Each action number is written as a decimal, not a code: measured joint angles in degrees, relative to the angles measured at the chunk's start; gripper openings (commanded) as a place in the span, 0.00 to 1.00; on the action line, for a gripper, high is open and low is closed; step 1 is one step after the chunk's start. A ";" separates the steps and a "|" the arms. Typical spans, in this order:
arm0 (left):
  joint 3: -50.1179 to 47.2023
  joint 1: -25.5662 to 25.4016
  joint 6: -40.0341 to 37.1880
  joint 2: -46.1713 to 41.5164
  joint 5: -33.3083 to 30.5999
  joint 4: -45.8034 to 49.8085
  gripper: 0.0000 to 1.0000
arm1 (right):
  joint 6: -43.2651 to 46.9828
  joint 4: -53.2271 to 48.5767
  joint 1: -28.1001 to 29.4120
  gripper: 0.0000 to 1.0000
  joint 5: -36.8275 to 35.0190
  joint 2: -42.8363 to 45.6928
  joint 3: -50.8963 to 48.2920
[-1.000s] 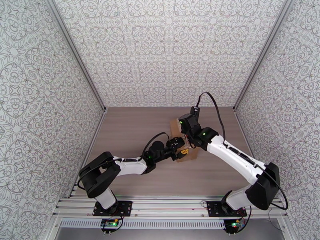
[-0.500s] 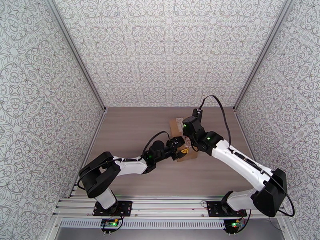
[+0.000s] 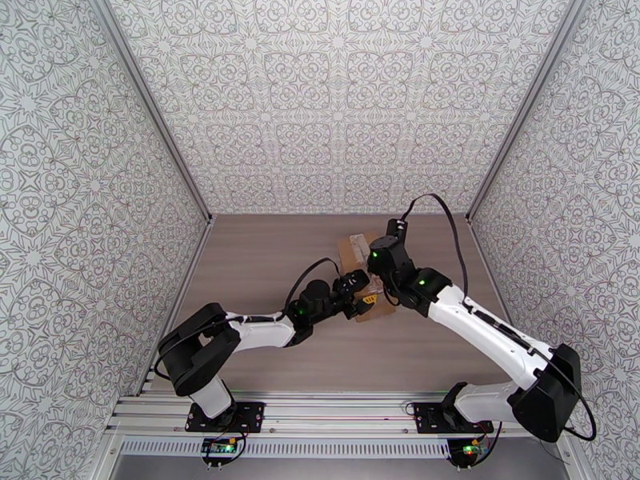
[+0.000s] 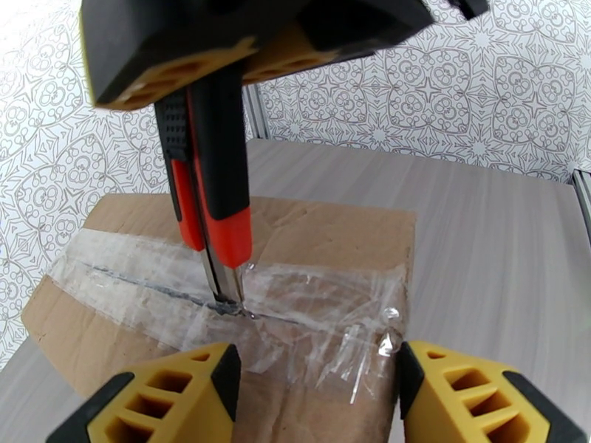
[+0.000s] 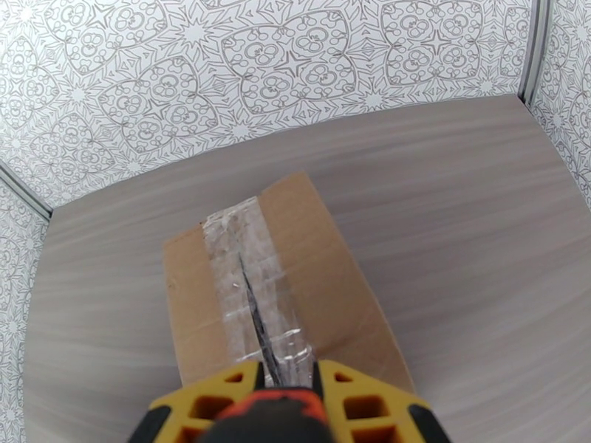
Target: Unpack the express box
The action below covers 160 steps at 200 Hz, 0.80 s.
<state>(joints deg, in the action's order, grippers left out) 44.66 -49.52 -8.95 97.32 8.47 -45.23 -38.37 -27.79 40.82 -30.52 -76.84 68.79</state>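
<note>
1. Top view: the express box (image 3: 350,251) lies flat on the wood-grain surface (image 3: 256,266), and both my wrists meet over it. My left fingers (image 3: 360,296) sit at its near left side. My right fingers (image 3: 372,275) come down on its top from the right.
2. Left wrist view: my left fingers stand spread apart at the box's near edge, close to one end, and are closed on nothing. I cannot tell whether they press on the cardboard. Above the box my right fingers clamp a red-and-black utility knife (image 4: 214,193), blade down, with its tip in the clear tape (image 4: 148,282) on the top seam. A dark slit runs along the seam on one side of the blade. On the other side, toward the end by my left fingers, the tape looks unbroken.
3. Right wrist view: the knife handle is pinched between my right fingers above the box. The slit runs away from them down the middle of the taped top, and the flaps lie shut.
4. I judge the step in hand to be slitting the seam tape, with much of the top already cut. The next move calls for drawing the blade shallowly through the remaining tape, with the box kept steady. After that the flaps can be lifted.
5. I can read no brand, label or print on the box, tape or knife.
</note>
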 measured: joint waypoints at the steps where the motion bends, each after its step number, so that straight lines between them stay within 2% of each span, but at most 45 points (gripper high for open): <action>1: 0.02 0.00 0.02 0.00 -0.04 0.02 0.60 | 0.07 0.00 0.00 0.00 0.04 0.00 0.00; 23: 0.59 0.07 0.24 0.46 -1.46 0.07 0.61 | 0.83 -0.15 0.07 0.00 1.07 0.98 -0.63; 160: 1.64 0.07 1.51 0.48 -1.05 1.79 0.61 | 3.58 1.05 0.07 0.00 2.69 4.76 -3.56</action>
<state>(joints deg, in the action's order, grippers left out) 46.30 -49.45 -7.44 97.80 7.42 -43.44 -34.79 -26.74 40.88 -27.83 -72.07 65.23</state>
